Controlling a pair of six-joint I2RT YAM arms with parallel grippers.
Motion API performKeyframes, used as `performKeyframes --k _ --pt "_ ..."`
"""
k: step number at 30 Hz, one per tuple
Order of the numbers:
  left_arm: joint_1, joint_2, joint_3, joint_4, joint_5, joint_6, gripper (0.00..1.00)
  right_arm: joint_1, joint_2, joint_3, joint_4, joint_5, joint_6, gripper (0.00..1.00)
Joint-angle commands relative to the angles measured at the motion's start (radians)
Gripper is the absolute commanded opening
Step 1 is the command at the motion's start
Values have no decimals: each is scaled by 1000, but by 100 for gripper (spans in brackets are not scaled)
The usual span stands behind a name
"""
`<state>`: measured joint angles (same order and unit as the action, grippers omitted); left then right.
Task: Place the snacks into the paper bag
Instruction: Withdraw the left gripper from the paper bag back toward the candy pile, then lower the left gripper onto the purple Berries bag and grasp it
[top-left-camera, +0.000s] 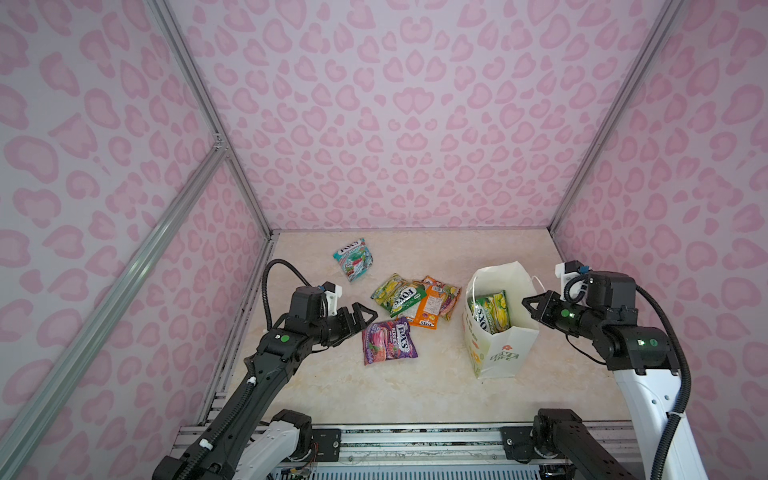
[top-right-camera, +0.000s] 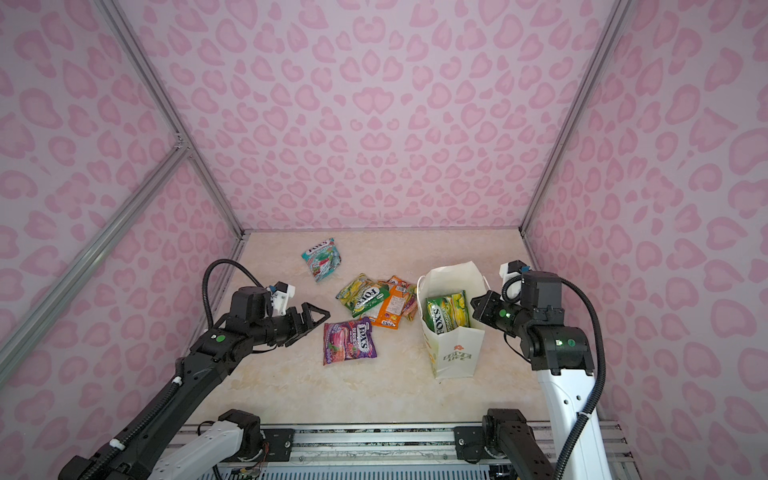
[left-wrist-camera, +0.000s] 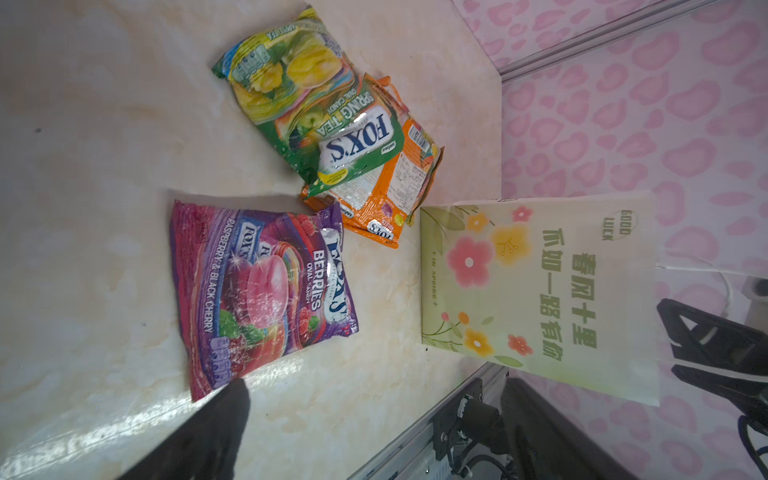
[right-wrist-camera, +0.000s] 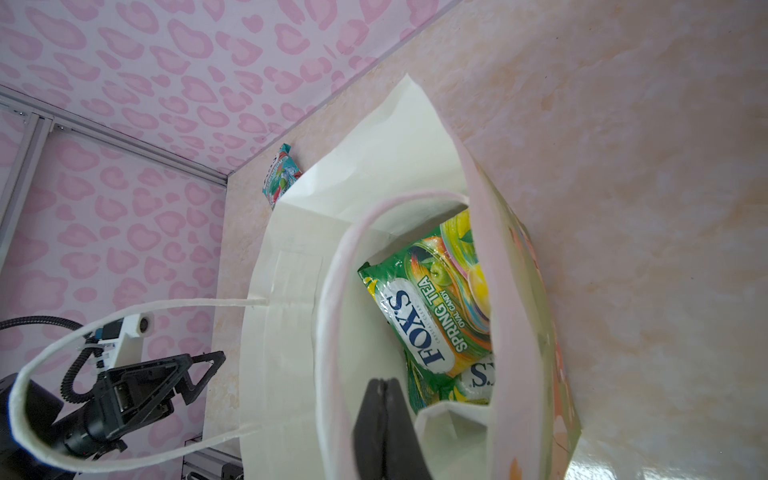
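Snacks are split between the table (top-left-camera: 415, 399) and the paper bag (top-left-camera: 505, 345). The bag stands upright at the right centre of both top views, with at least two green-yellow pouches (top-left-camera: 492, 311) inside. Outside it, a purple pouch (top-left-camera: 388, 340) lies flat at centre. Just above it a green pouch (top-left-camera: 399, 295) overlaps an orange pouch (top-left-camera: 428, 311), and a teal pouch (top-left-camera: 353, 257) lies apart toward the upper left.

Your left gripper (top-left-camera: 368, 319) hovers empty with its jaws spread wide, just beside the purple pouch's left edge. Your right gripper (top-left-camera: 525, 302) is pinched closed with nothing in it, at the bag's right rim.

You look to be between loads. Next, lower the left jaws across the purple pouch's edge, close, lift, and carry it over the bag's mouth without tipping the bag.
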<state>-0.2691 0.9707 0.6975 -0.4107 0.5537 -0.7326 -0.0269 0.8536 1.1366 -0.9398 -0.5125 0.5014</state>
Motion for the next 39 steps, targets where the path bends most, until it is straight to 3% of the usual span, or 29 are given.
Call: performKeyframes --k 1,10,18,26,33,39 --pt "9 35 -50 108 35 23 97 0 -5 -4 25 18 -7 0" --pt "11 160 -147 266 42 40 97 -2 -21 21 -11 66 -39 0" --pt "10 312 -168 291 8 67 97 -2 -12 12 -4 59 -45 0" --pt "9 423 -198 407 96 66 97 -1 -13 13 -5 55 -48 0" --pt "-38 501 -231 510 150 -8 97 -1 -13 8 2 54 -42 0" --pt "-70 562 -244 747 150 -186 97 -1 -4 -3 16 32 -31 0"
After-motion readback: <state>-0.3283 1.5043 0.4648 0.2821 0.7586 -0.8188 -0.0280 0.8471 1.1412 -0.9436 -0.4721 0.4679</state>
